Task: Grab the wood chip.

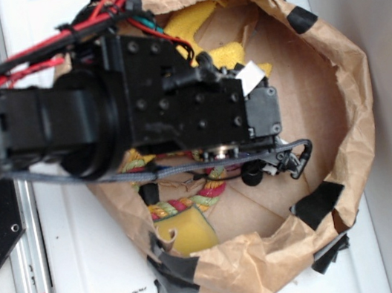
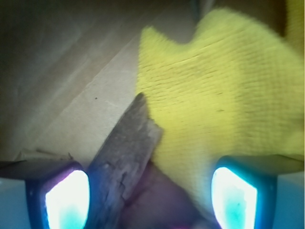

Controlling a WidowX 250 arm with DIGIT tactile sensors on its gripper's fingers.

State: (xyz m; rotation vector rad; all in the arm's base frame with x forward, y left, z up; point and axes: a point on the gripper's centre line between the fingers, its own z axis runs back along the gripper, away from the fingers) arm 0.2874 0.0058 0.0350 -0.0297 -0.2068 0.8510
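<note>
Pincer [image 2: 150, 191]: in the wrist view its two pads are standing wide apart at the bottom corners of the frame, the left pad [image 2: 66, 200] and the right pad [image 2: 233, 198] both glowing pale blue-white; nothing is being gripped.
Wood chip [image 2: 124, 162]: a dark-brown, streaky sliver with a jagged upper end, lying flat on the cardboard floor [image 2: 81, 90] and running diagonally from the bottom of the frame up toward the centre.
Chip relative to pincer: it is sitting in the gap between the pads, well off-centre, with its lower length just beside the left pad; whether it is touching that pad cannot be told. It is staying well apart from the right pad.
Yellow cloth [image 2: 224, 90]: a knitted yellow fabric is filling the upper right of the wrist view; the chip's upper right edge is meeting or lying under the cloth border, which of the two cannot be told.
Arm [image 1: 151, 101]: in the exterior view the black arm is reaching over a brown paper-lined bin [image 1: 345, 91] patched with black tape [image 1: 319, 205].
Rope ring [image 1: 183, 201]: a multicoloured rope is lying inside the bin, partly hidden under the arm.
Chip in exterior view: not discernible, the arm is blocking it.
</note>
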